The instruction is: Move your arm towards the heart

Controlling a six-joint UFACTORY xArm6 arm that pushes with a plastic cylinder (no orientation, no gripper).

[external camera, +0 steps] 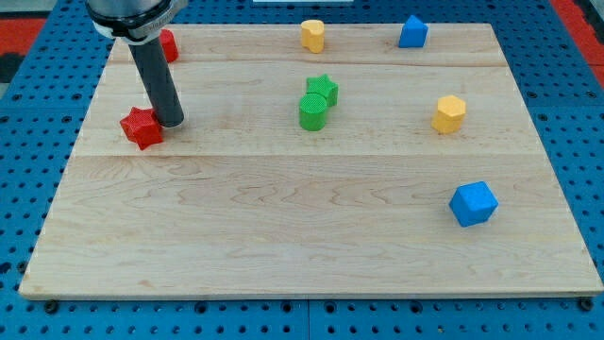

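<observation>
Nearest the view's bottom: blue cube (472, 203), alone on the right side of the wooden worktop (283, 236), well apart from everything else

Mid-board, right: yellow hexagonal block (449, 113) is seen above the blue cube

Centre: green cylinder (313, 111) and green star (323, 90) are found touching or very nearly so, the star just behind and slightly to the view's right

Top edge: yellow heart (312, 35) is placed near the middle of the far edge, directly above the green pair. A blue block (412, 31), roughly triangular, is set to its right. A red block (169, 44) sits at the top left, partly hidden by the arm; its shape cannot be made out

Left side: the end effector is a plain dark rod with nothing to open or close, and nothing is held by it. My tip (172, 121) is planted on the worktop, pressed against or just beside the right side of the red star (141, 127)

Heart relative to the tip: it is located well apart, toward the view's upper right. The green pair lies to the view's right of the tip, below the heart and off the straight line between the two
</observation>
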